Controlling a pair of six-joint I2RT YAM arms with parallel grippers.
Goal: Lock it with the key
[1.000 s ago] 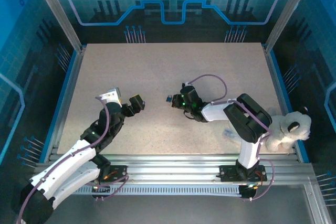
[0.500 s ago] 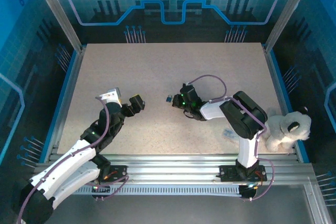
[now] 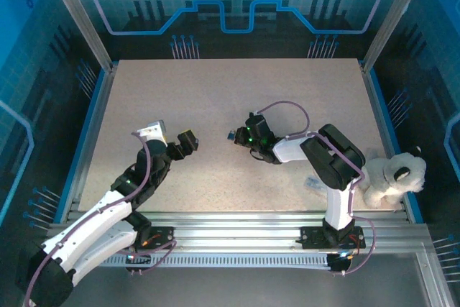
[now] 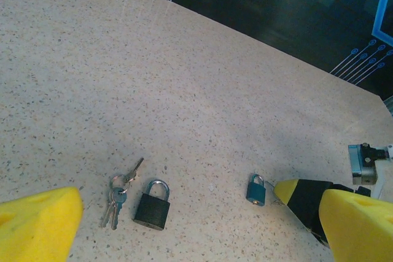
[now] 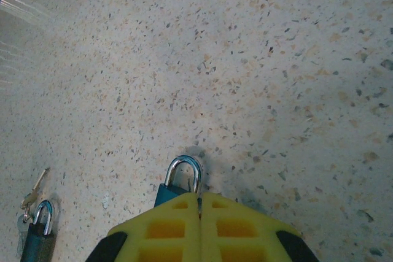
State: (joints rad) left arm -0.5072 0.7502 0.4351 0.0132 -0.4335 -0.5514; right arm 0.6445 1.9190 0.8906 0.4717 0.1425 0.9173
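Right wrist view: your right gripper is pinched shut on nothing, tip against the small teal padlock, likely steadying it; left gripper gapes empty toward the keys.

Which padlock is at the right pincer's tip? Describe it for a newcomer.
On the speckled table, two padlocks lie near a key bunch. The teal padlock sits at the yellow tip of the right pincer; it is smaller than the black padlock and farther from the keys.
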